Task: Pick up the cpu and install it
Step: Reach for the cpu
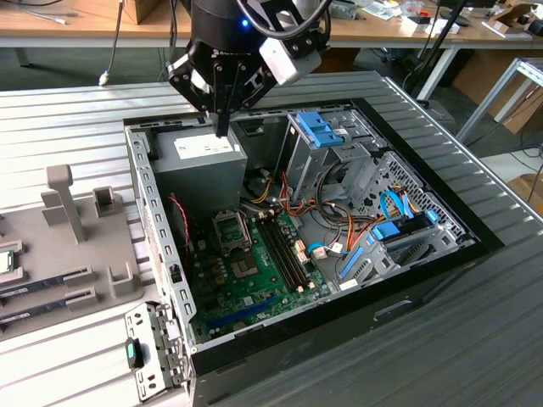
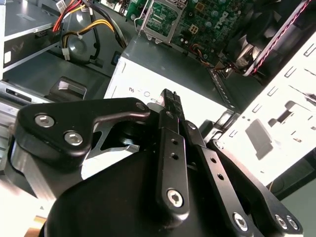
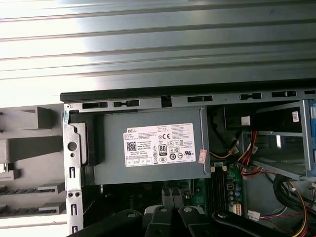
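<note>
Furthest toward the exterior view's left, the cpu point(image 1: 5, 261), a small flat square chip with a silver-grey metal top, lies on a matte grey plastic tray point(image 1: 85, 246). The picture's edge partly cuts it off, and it is well apart from the gripper. Beside it on that tray two long narrow dark memory sticks point(image 1: 42, 284) lie in parallel grooves, and three blocky grey posts point(image 1: 64, 202) stand upright. Next comes the open black-rimmed computer case point(image 1: 407, 292), set on a ribbed grey metal table point(image 1: 85, 119). Over the case's far end hangs the black gripper point(image 1: 222, 127), its two slim fingers point(image 2: 170, 106) pressed together with nothing seen between them. The tips are just above the boxy grey sheet-metal power supply point(image 1: 199, 165), whose single white label lies flat on top in the first wrist view. Farther along, the green circuit board point(image 1: 254, 284) carries one square metal-framed socket point(image 1: 231, 231) and long black memory slots point(image 1: 287, 253) side by side. Bundled red, orange and yellow wires point(image 1: 327, 222) run toward the perforated silver drive cages point(image 1: 399, 182) at the exterior view's right, which bear bright blue plastic clips point(image 1: 321, 129).
</note>
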